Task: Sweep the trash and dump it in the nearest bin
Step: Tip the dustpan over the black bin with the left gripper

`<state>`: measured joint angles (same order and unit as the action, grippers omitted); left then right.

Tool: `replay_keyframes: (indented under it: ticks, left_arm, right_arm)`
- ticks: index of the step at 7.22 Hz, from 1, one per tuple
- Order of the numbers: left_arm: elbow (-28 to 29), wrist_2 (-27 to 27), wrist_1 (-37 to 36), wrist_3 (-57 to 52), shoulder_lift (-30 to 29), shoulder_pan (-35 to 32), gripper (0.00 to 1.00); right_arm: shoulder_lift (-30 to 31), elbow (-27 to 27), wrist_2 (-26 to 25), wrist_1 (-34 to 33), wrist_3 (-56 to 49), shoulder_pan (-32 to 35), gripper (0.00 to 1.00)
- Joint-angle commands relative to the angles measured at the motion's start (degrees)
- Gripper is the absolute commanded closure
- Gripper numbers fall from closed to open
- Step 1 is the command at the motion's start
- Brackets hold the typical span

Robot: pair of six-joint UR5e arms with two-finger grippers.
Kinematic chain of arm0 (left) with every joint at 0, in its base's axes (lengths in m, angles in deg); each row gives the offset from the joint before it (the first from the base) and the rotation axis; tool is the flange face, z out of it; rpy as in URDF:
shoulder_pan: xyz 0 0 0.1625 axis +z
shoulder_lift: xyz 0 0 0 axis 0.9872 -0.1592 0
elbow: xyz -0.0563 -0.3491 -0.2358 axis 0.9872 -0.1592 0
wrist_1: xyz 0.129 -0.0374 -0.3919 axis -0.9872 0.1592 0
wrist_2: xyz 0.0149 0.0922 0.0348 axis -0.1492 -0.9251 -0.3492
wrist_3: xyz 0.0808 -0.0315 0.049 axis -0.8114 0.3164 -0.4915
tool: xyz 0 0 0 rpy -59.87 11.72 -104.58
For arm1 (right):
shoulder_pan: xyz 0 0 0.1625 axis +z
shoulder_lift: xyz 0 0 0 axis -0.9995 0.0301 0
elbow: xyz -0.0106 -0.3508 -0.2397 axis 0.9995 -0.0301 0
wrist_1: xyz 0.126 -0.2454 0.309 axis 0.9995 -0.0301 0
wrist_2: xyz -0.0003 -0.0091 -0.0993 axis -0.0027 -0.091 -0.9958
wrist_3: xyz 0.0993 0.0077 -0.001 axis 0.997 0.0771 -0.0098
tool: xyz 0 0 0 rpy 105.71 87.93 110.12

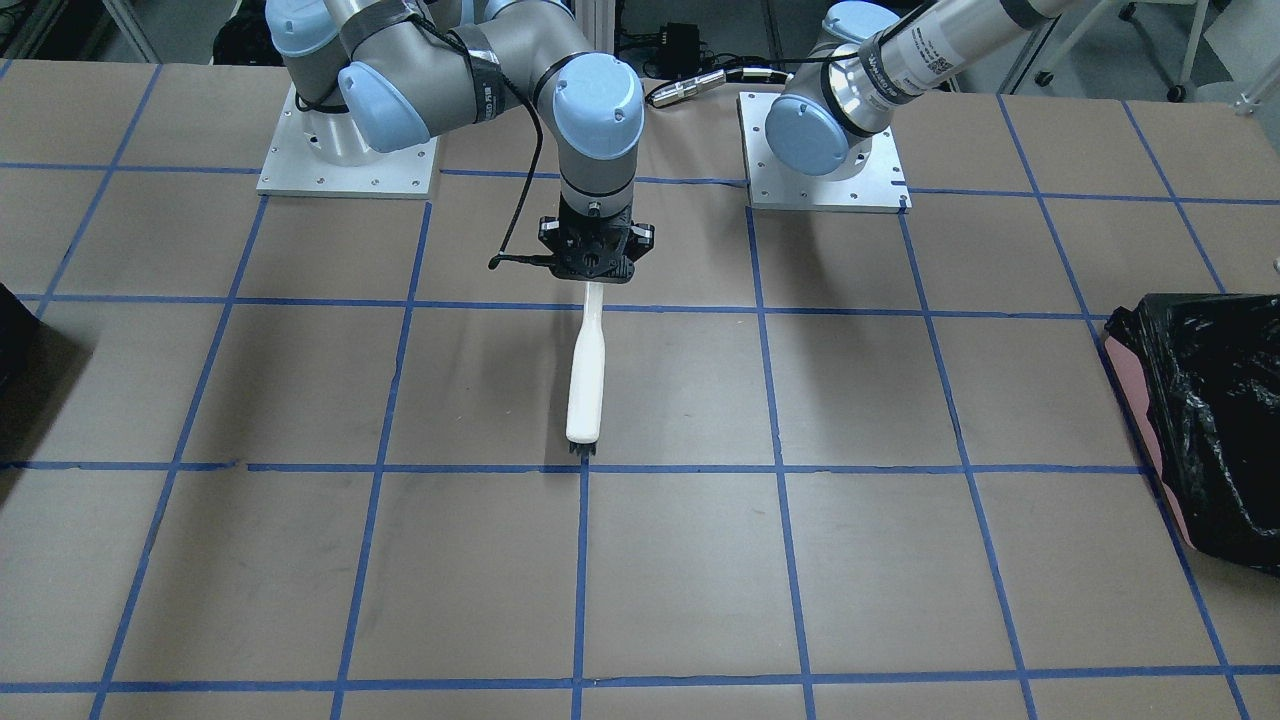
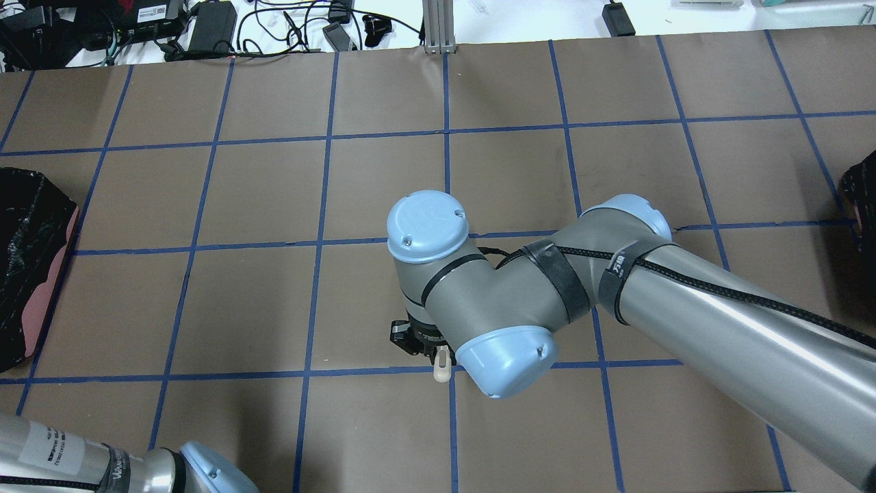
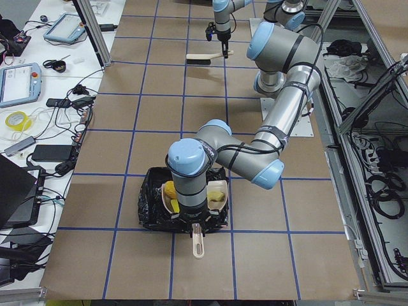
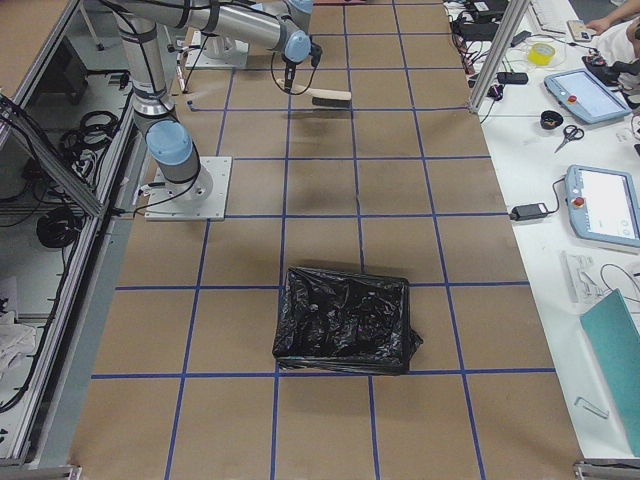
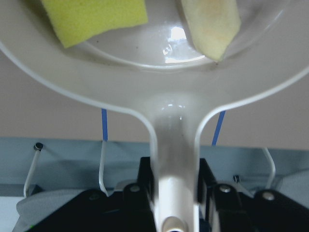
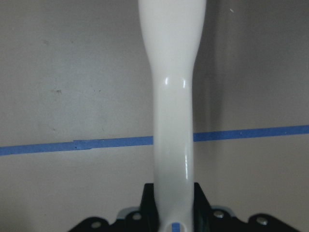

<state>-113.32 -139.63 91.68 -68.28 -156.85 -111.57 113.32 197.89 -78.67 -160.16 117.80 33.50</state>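
Sweeping looked done: the left pincer point(image 5: 175, 186) clamped the dustpan point(image 5: 159, 82) handle over the bin point(image 3: 150, 207), with the sponge wedge point(image 5: 94, 19) and pale piece point(image 5: 211, 26) in the pan, not yet dumped. The right pincer point(image 1: 594, 274) gripped the brush point(image 1: 585, 385), well apart.

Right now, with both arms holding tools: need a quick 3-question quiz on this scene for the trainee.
1. True or false: the white long-handled brush lies loose, with no gripper on it.
2. The left gripper holds the white plastic dustpan over: A) the brush, B) the black-bag-lined bin, C) neither.
3. In the left wrist view, how many toy-food trash bits show in the dustpan?
Key: 1 false, the right gripper grips it. 2 B. 3 two, a yellow-green sponge-like wedge and a pale yellow piece.
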Motion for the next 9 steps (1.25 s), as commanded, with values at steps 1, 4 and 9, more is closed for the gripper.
replay_keyframes:
  ticks: [1, 4, 9]
  left_arm:
    - [-2.95, -5.2, -12.08, -2.78, -1.22, -0.03, 1.0]
    - [-10.45, -15.71, -32.33, -12.68, -0.08, -7.03, 1.0]
    - [-10.97, -22.96, -38.17, -14.56, 0.01, -12.77, 1.0]
  right_arm:
    - [0.37, 0.14, -0.14, 0.1, -0.01, 0.13, 1.0]
    - [0.46, 1.53, -0.58, -0.08, -0.62, 0.3, 1.0]
    - [0.9, 2.25, 0.03, -0.6, -0.8, 0.3, 1.0]
